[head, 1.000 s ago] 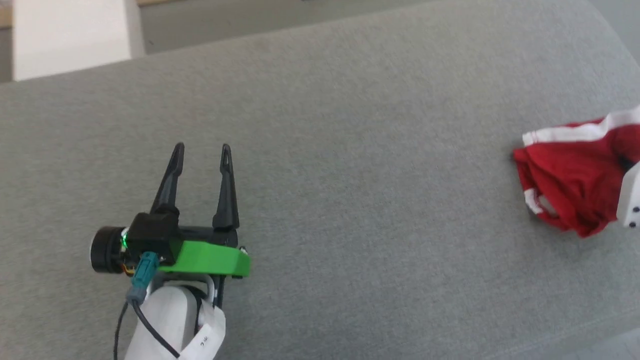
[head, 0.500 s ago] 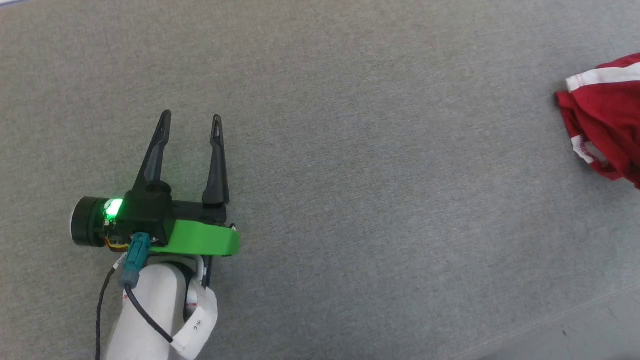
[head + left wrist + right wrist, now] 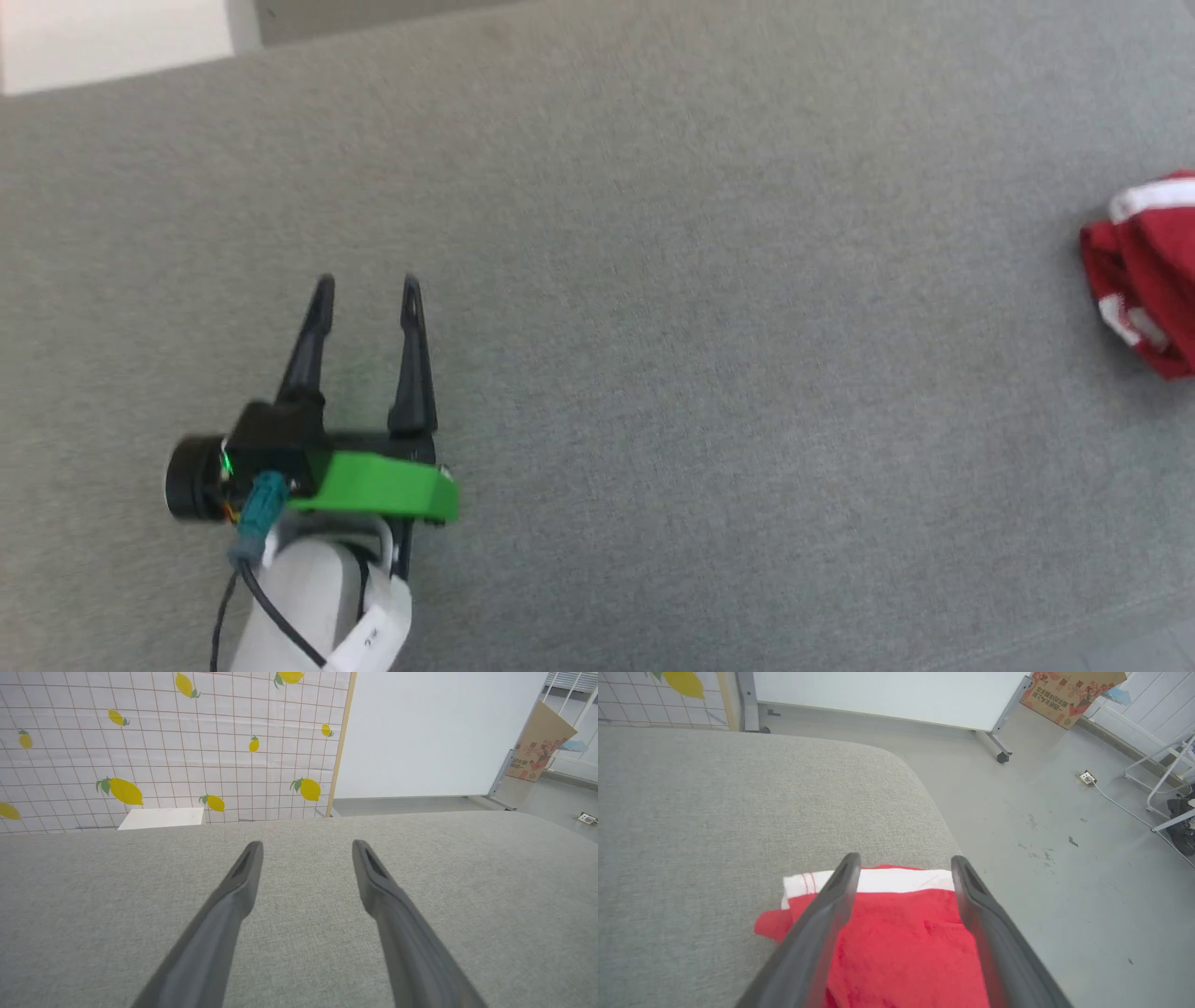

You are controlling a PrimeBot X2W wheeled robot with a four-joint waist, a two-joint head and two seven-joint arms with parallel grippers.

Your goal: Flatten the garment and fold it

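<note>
The garment, bright red with a white stripe, lies bunched near the right end of the grey cushion. It is cut off by the right edge of the head view. My right gripper hovers over it, open, its fingers spread to either side of the red cloth and gripping none of it. Far to the left my left gripper is low over bare cushion, open and empty. The left wrist view shows the left gripper with only grey fabric between its fingers.
The cushion's rounded corner drops to a grey floor just right of the garment. Beyond stand a white board on castors, a cardboard box and a lemon-patterned wall. A small white block sits behind the cushion.
The head camera has tilted down and back up, shifting the whole picture. The pale part of my right arm beside the garment has left the head view. The left gripper has sunk a little.
</note>
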